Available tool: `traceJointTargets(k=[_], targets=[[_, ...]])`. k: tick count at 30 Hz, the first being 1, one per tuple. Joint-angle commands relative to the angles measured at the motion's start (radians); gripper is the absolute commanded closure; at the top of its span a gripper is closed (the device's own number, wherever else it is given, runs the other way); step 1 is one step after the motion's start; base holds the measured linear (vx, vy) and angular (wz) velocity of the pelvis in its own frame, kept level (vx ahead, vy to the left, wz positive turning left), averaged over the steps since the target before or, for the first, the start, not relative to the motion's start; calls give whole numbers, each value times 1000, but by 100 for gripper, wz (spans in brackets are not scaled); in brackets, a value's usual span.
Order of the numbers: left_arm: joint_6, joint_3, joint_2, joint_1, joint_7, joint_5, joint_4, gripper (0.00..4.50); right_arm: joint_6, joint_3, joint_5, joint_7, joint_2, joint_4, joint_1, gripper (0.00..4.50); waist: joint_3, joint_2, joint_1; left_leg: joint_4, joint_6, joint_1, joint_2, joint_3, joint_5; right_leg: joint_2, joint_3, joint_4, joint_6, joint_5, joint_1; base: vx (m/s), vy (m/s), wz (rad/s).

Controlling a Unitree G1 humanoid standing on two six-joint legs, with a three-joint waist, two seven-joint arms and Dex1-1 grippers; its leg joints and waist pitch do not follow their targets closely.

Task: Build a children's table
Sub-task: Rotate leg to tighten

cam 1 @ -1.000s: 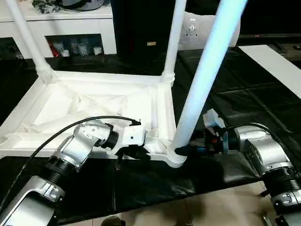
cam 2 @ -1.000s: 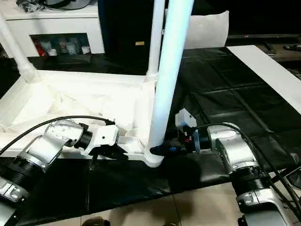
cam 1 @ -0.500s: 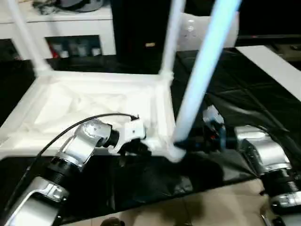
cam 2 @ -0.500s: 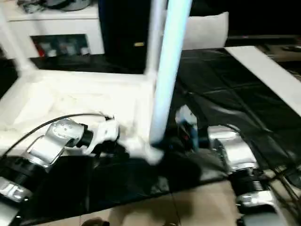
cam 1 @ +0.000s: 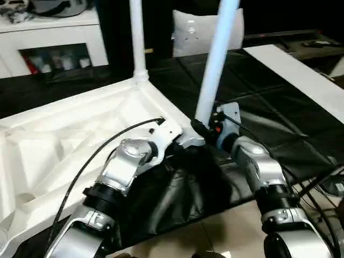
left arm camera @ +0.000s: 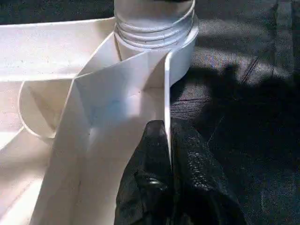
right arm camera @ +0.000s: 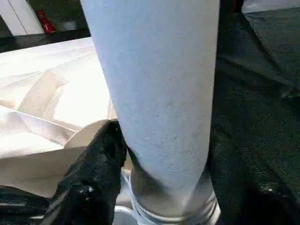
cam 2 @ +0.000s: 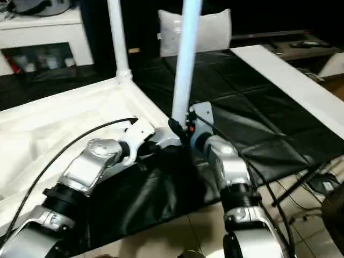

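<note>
The table (cam 1: 64,145) lies upside down on a black sheet (cam 1: 258,113), its ribbed underside facing up and its near corner turned toward the robot. Three legs stand up from it, one of them out of view now: a far leg (cam 1: 136,37) rises from the far corner socket, and a near leg (cam 1: 215,59) leans up out of the near corner socket (left arm camera: 154,28), just in front of both arms. The left gripper (left arm camera: 169,164) is clamped tight on the thin rim of the table beside that socket, one black finger on each side of the white edge, as the left wrist view shows plainly. The right gripper (right arm camera: 159,164) straddles the base of the near leg, a black finger (right arm camera: 93,178) on one side and the other on the far side of the shaft; the fingers sit right against the leg, gripping it just above the threaded collar where it meets the socket. Both silver forearms reach in from the near edge, the left forearm (cam 1: 126,166) lying over the sheet, the right forearm (cam 1: 258,172) beside it. A white cabinet (cam 1: 48,37) stands behind the table, and a white cushion (cam 1: 201,29) sits past the legs.
</note>
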Motion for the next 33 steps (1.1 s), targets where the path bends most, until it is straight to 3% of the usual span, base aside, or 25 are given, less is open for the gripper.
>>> traceJointTargets(k=[1,6,10,12,17,19,22,33], targets=[[-94,-39,-7,-26,-6,-3,-11,450,-18,59,5,122,-15,-29,37,141,-67,-8,11,-68,52,6,20,-3,-221,-48,45,-84,-178,-246,48,0,0,0],[-161,-61,48,-11,-63,3,0,450,-63,58,25,244,-117,-76,82,101,-66,-12,30,-66,67,4,18,0,-205,-51,47,-86,-168,-255,52,0,0,0],[-225,-84,137,26,-224,-22,-20,450,-88,31,66,428,-256,-127,114,56,-65,-12,35,-67,74,4,22,-1,-211,-50,46,-85,-166,-260,52,0,0,0],[-224,-86,144,30,-238,-26,-25,450,-91,32,65,438,-265,-130,114,56,-64,-12,33,-67,73,4,21,0,-205,-48,46,-83,-180,-248,51,0,0,0],[-303,-137,239,57,-421,-71,-56,450,-93,76,97,654,-369,-172,113,46,-63,-15,36,-68,75,8,25,0,-232,-50,47,-84,-180,-287,47,0,0,0],[-336,-153,265,55,-484,-76,-55,450,-94,104,105,733,-394,-172,104,46,-62,-15,45,-68,77,10,27,1,-226,-50,48,-84,-187,-278,45,0,0,0],[-401,-188,314,37,-590,-73,-44,450,-93,157,95,843,-417,-156,87,86,-62,-17,54,-69,73,10,27,0,-225,-51,47,-80,-191,-276,47,0,0,0],[-456,-219,321,-11,-679,-78,-7,450,-84,234,87,958,-396,-114,47,180,-65,-18,74,-70,48,15,31,2,-214,-53,50,-71,-203,-237,47,0,0,0]])
